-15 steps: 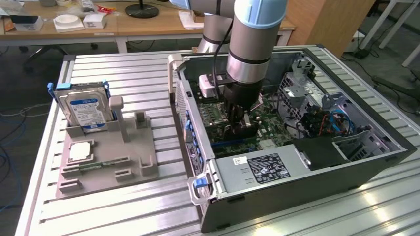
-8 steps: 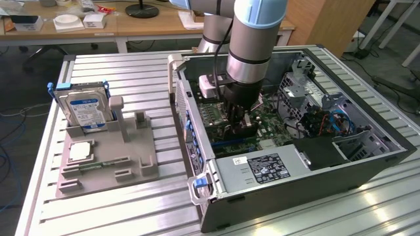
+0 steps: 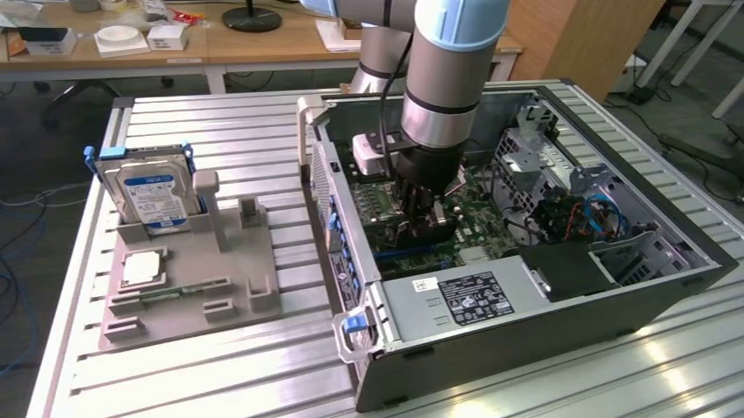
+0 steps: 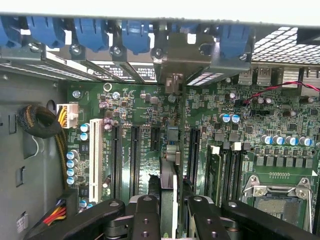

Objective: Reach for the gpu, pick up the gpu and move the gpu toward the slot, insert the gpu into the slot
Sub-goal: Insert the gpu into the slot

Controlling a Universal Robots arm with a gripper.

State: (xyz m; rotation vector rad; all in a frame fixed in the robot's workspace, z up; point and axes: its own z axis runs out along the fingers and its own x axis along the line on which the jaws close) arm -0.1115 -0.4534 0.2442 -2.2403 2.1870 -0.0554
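My gripper (image 4: pixel 172 217) is shut on the gpu (image 4: pixel 170 167), which I see edge-on between the two black fingers (image 4: pixel 145 215). The card stands upright over the green motherboard (image 4: pixel 240 125), in line with the black expansion slots (image 4: pixel 135 160) on either side of it. Its silver end bracket (image 4: pixel 175 57) sits against the rear wall of the case. The slot right under the card is hidden by it, so I cannot tell how deep it sits. In the exterior view my gripper (image 3: pixel 424 228) is down inside the open computer case (image 3: pixel 651 287), low over the board.
A white slot (image 4: pixel 95 160), a cable bundle (image 4: pixel 42 122) and the processor socket (image 4: pixel 277 192) surround the card. Blue latches (image 4: pixel 90 30) line the rear wall. The power supply (image 3: pixel 465 300) fills the case's near end. Outside, a grey holder (image 3: pixel 233 296) carries a hard drive (image 3: pixel 152 192) and a processor chip (image 3: pixel 142 268).
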